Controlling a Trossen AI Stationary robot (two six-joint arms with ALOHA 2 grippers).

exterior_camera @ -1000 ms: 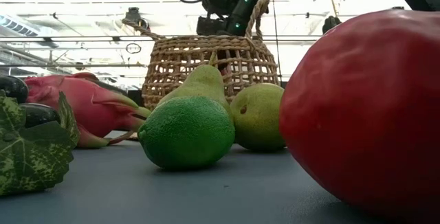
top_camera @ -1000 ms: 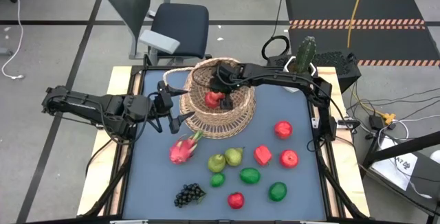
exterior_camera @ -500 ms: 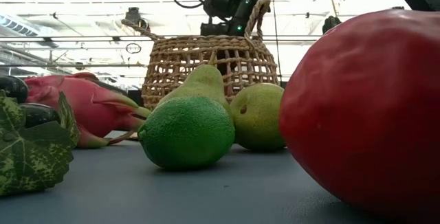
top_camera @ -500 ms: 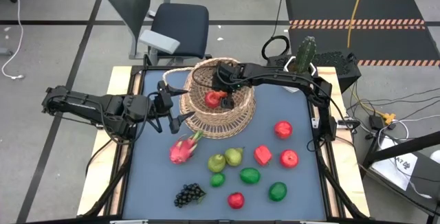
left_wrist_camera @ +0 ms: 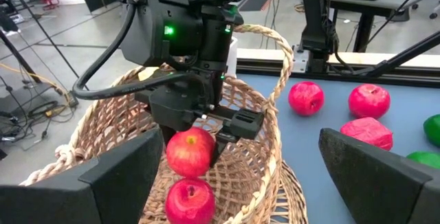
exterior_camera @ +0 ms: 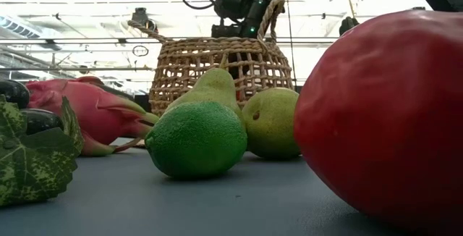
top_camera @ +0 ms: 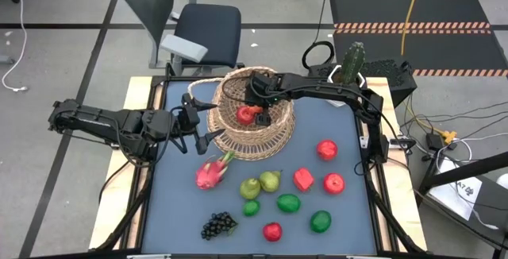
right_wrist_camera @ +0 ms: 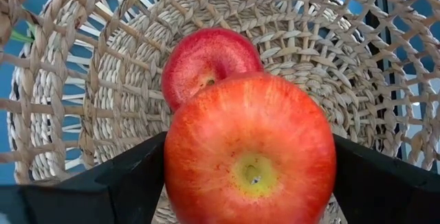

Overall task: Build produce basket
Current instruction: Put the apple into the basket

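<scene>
The tan wicker basket [top_camera: 238, 140] stands at the table's far middle, its looped handle [left_wrist_camera: 282, 59] up. My right gripper [top_camera: 252, 116] reaches down into it from the far right, shut on a red apple [right_wrist_camera: 251, 148]. A second red apple [right_wrist_camera: 206, 62] lies on the basket's bottom, just below the held one. My left gripper [top_camera: 205, 124] stands open beside the basket's left wall and touches nothing. The other produce lies on the blue table nearer the front: a dragon fruit [top_camera: 210, 173], two pears [top_camera: 260, 184], limes, red apples and dark grapes [top_camera: 218, 225]. My right gripper pinches the red apple by two opposite sides [right_wrist_camera: 175, 162] between its two fingers. The fingers come from above, slanting down from the table's far right. The apple hangs inside the basket's rim [left_wrist_camera: 190, 152], over the apple at the bottom; whether the two touch, I cannot tell.
A white pot with a cactus [top_camera: 349, 64] stands at the table's far right corner. A chair [top_camera: 202, 28] stands beyond the far edge. Red fruits [top_camera: 326, 149] lie to the right of the basket. Bare table shows at the near left [top_camera: 171, 211].
My right gripper has tipped and rolled a little over the basket, still shut on the apple, which has barely shifted. The left arm and the fruits on the table have kept still.
</scene>
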